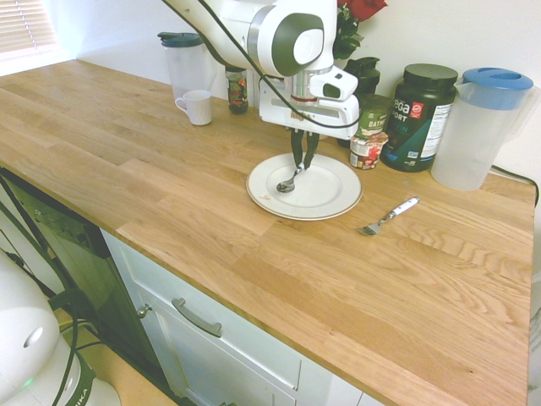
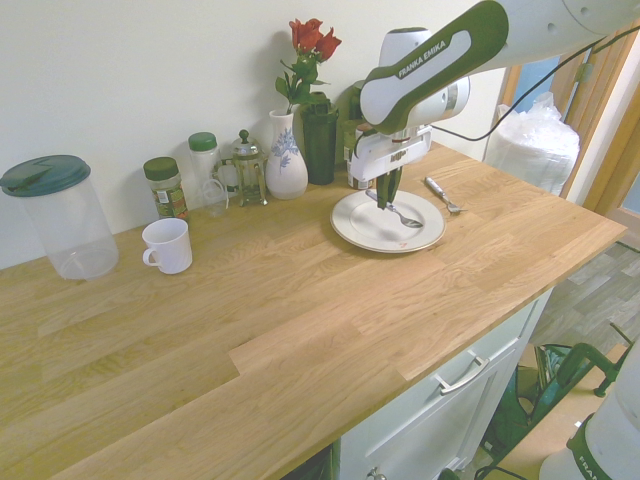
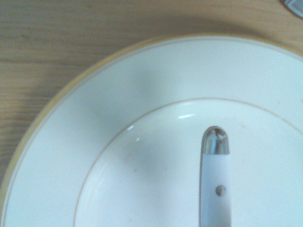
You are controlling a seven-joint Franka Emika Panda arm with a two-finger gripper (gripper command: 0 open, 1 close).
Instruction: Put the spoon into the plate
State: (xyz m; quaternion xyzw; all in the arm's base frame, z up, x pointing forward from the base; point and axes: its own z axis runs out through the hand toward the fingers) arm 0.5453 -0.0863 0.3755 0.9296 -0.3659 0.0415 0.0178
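Observation:
My gripper (image 1: 302, 162) hangs over the white plate (image 1: 338, 203), shut on the spoon (image 1: 289, 181). The spoon slants down from the fingers, and its metal bowl is low over the plate's left inner part, touching it or nearly so. From the other side the gripper (image 2: 384, 200) stands above the plate (image 2: 360, 232) with the spoon (image 2: 403, 216) pointing out over the middle. In the wrist view the spoon's white handle (image 3: 215, 179) lies over the plate (image 3: 71, 142).
A white-handled fork (image 1: 389, 216) lies on the wooden counter right of the plate. Along the wall stand a yogurt cup (image 1: 366, 150), a dark tub (image 1: 418, 114), a blue-lidded pitcher (image 1: 482, 127), a vase (image 2: 286, 165) and jars. A white mug (image 1: 197, 106) sits further left.

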